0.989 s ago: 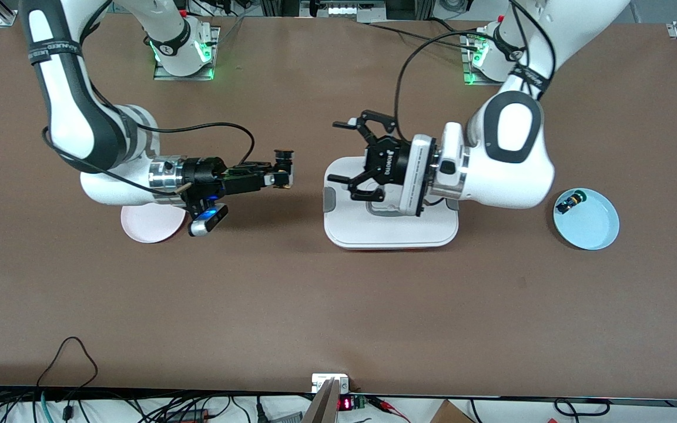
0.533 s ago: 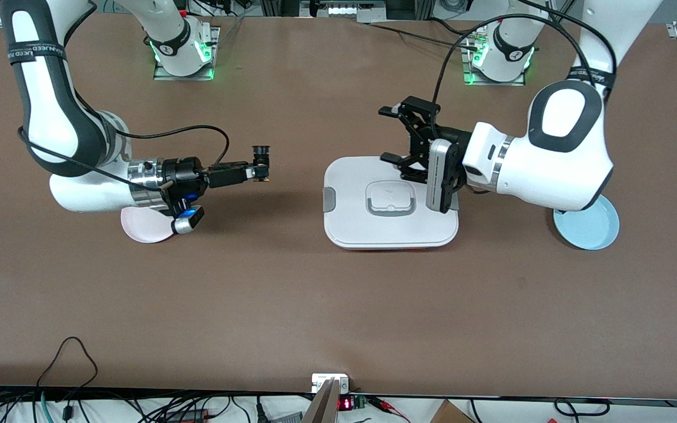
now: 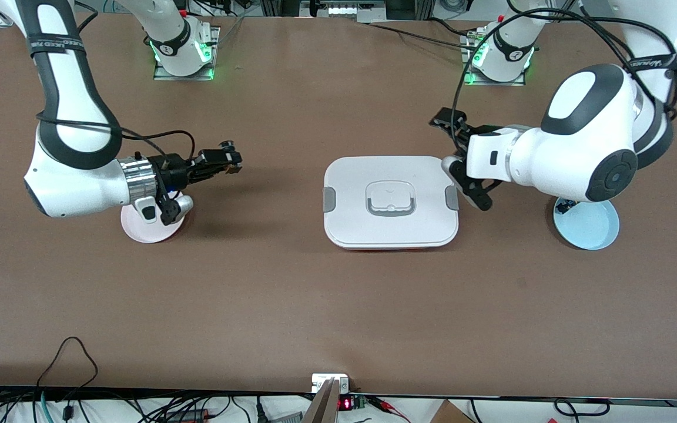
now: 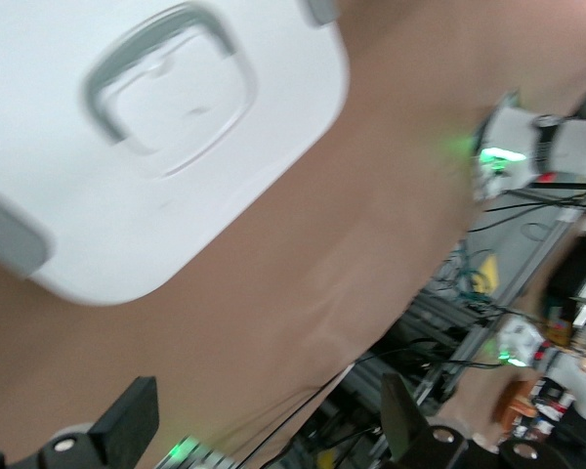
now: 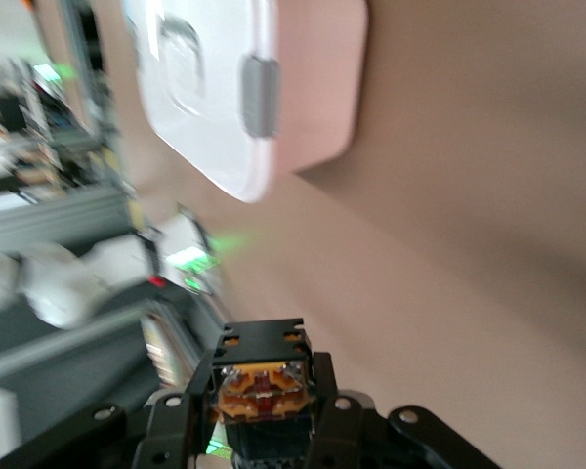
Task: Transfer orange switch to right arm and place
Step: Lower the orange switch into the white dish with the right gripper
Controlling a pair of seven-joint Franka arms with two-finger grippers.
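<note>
My right gripper (image 3: 225, 160) is shut on the orange switch (image 3: 230, 156). It holds the switch in the air over bare table, between the pink plate (image 3: 138, 230) and the white lidded container (image 3: 391, 226). In the right wrist view the switch's orange-tan block (image 5: 261, 388) sits clamped between the black fingers (image 5: 324, 391). My left gripper (image 3: 461, 160) is open and empty, up in the air by the container's edge toward the left arm's end. In the left wrist view its fingers (image 4: 127, 426) stand wide apart around the left gripper's gap (image 4: 264, 430).
A blue plate (image 3: 591, 230) lies at the left arm's end, partly under the left arm. A dark cylinder (image 3: 565, 207) peeks out inside its rim. The container also shows in the left wrist view (image 4: 225, 186) and the right wrist view (image 5: 303, 107). Cables run along the table's front edge.
My right arm has drawn back toward the pink plate with the switch and turned its wrist. My left arm has pulled off the container toward its own end, its gripper still open.
</note>
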